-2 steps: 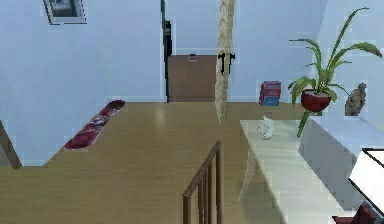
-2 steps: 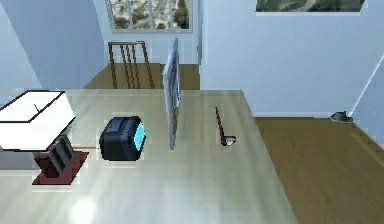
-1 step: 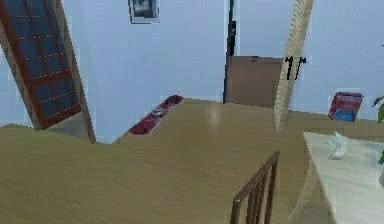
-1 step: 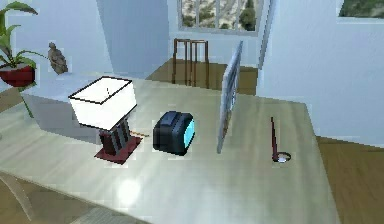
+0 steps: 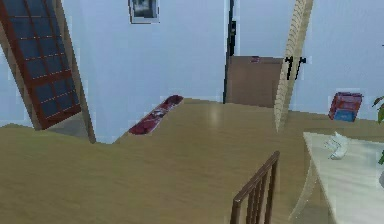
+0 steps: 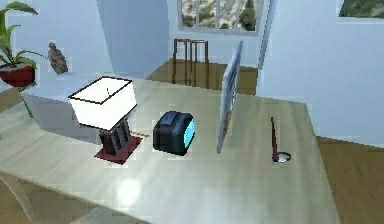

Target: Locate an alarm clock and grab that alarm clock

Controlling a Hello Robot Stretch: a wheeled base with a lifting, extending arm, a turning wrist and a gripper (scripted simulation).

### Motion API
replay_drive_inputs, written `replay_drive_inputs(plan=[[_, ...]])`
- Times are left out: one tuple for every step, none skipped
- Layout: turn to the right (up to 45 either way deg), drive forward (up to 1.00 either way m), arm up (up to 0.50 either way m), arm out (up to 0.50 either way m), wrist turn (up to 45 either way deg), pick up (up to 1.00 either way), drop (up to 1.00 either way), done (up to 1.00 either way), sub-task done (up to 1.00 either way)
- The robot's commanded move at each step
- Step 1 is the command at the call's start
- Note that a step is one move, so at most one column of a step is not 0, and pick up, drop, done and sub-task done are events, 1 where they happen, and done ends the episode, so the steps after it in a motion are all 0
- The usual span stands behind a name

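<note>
- One pale table [image 6: 330, 175], arm side view, L to R:
- white-shade lamp [image 6: 103, 103] on dark base
- alarm clock [image 6: 175, 131], dark w/ cyan face, just right of lamp
- thin upright panel [image 6: 230, 95] just right of clock
- gripper state: can't tell

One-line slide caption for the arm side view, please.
Pale table with a white-shaded lamp, a dark cyan-faced alarm clock beside it and a thin upright panel; wooden stool by the window.

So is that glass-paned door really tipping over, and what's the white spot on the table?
Forward view: the door leans only in the picture, nothing is falling. Arm side view: the spot is a glint of light on the table, near the lamp.
</note>
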Motion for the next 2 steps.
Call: replay_drive_inputs(plan=[[0.0, 0.00, 0.36, 0.00, 0.0, 0.00, 0.00, 0.00, 0.00], [0.0, 0.00, 0.00, 0.32, 0.0, 0.00, 0.00, 0.00, 0.00]])
